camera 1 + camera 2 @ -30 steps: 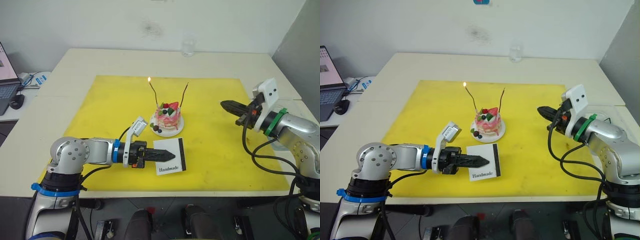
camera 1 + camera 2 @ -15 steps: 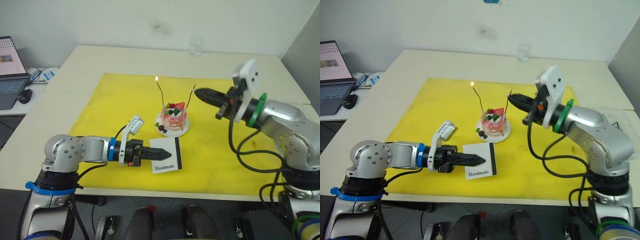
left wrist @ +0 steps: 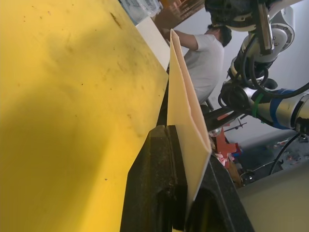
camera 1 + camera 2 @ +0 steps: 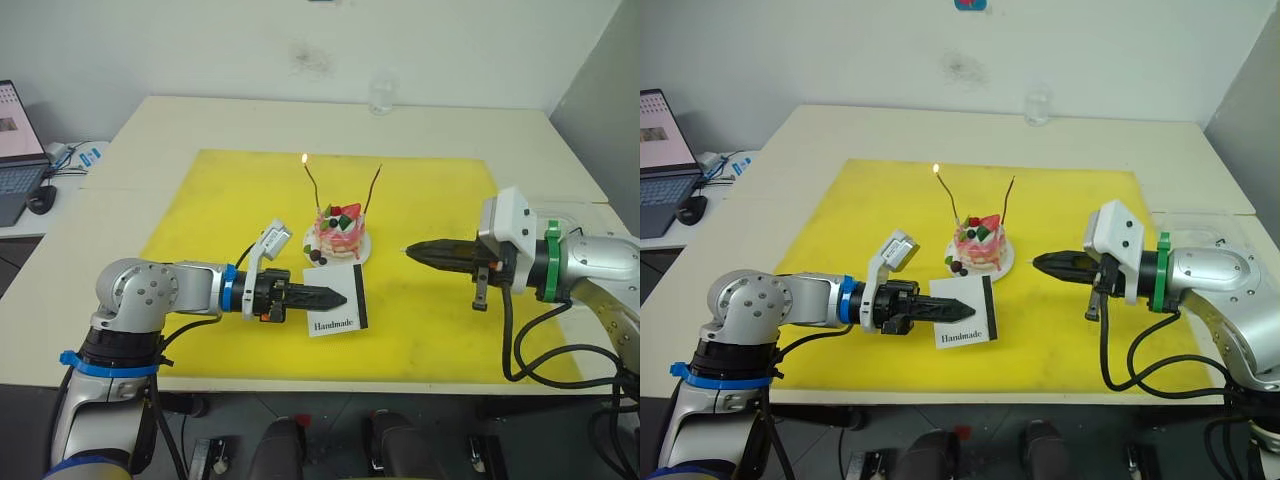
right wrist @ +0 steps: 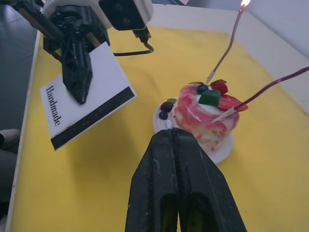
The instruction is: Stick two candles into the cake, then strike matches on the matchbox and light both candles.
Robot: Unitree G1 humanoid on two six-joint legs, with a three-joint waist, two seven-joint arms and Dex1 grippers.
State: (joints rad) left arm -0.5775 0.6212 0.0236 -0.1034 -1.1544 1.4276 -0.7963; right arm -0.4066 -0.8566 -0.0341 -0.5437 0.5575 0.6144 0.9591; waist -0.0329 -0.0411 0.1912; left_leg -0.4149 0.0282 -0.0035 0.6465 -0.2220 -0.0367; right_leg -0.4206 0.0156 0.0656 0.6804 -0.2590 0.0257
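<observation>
- White card with a black strip down one edge: the matchbox (image 4: 337, 303) is clamped between the fingers of the left pincer (image 4: 335, 296), held up off the yellow mat (image 4: 200, 215) near the front of the counter (image 4: 130, 130). The left wrist view shows the box edge-on, pinched flat between the two black fingers. The printed word "Handmade" runs along its near edge; no other writing can be read.
- The right pincer (image 4: 1042, 264) points across at the cake from the robot's right, its fingers pressed together on a short match (image 5: 167, 123), of which a pale tip shows at the fingertips.
- The matchbox lies to the left of that match tip, and nearer the robot, with its black strip on the edge facing the right pincer. My judgement: the strike depends on bringing the match along that strip, and the right arm alone carries a match.
- The cake (image 4: 337, 233) sits on its small white plate mid-mat, just beyond the matchbox and between the two pincers.
- Both candles stand in it, leaning apart: the left candle (image 4: 312, 188) carries a small flame at its tip, the right candle (image 4: 373, 188) looks unlit.
- Farther back, a clear glass (image 4: 378, 95) stands near the wall.
</observation>
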